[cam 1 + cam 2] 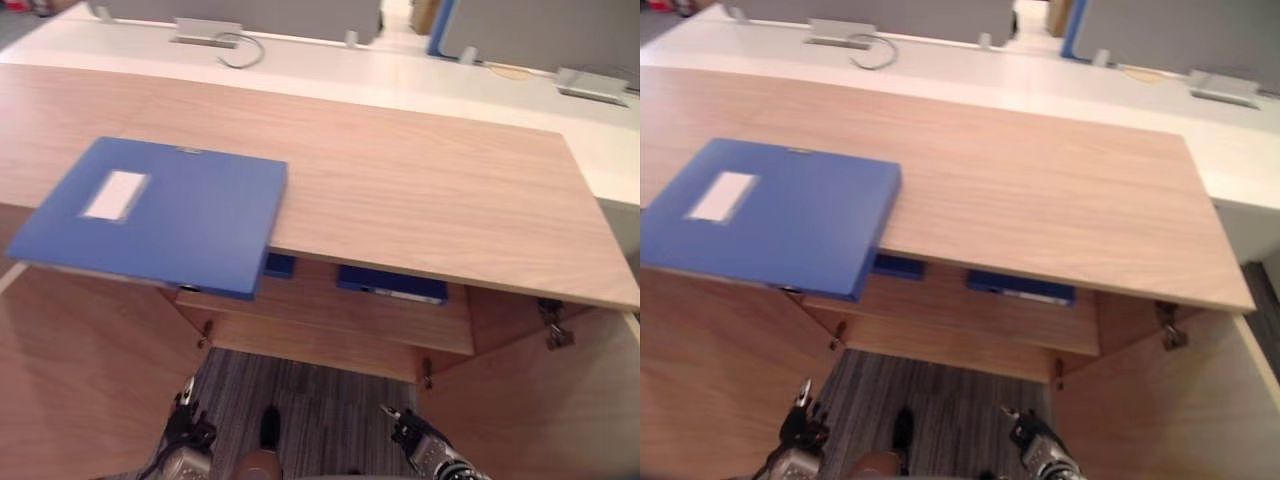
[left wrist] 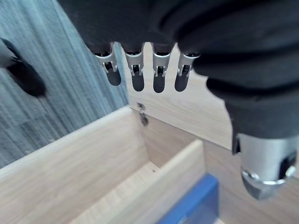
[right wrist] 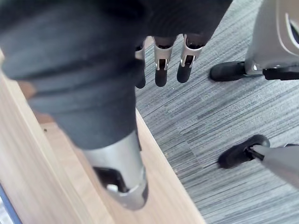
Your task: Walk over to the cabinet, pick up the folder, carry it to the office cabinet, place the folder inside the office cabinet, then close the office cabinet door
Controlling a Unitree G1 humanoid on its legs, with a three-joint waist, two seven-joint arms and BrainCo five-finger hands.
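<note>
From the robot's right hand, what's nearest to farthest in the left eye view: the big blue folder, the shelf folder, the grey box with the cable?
From the right hand, low right:
1. shelf folder, inside the cabinet, just ahead.
2. big blue folder, on top, left.
3. grey box, far back left.

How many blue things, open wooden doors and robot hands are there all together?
Blue folder on top: 1
Blue items inside: 2
Open cabinet doors: 2
Robot hands, left hand and right hand: 2
Total: 7
</note>
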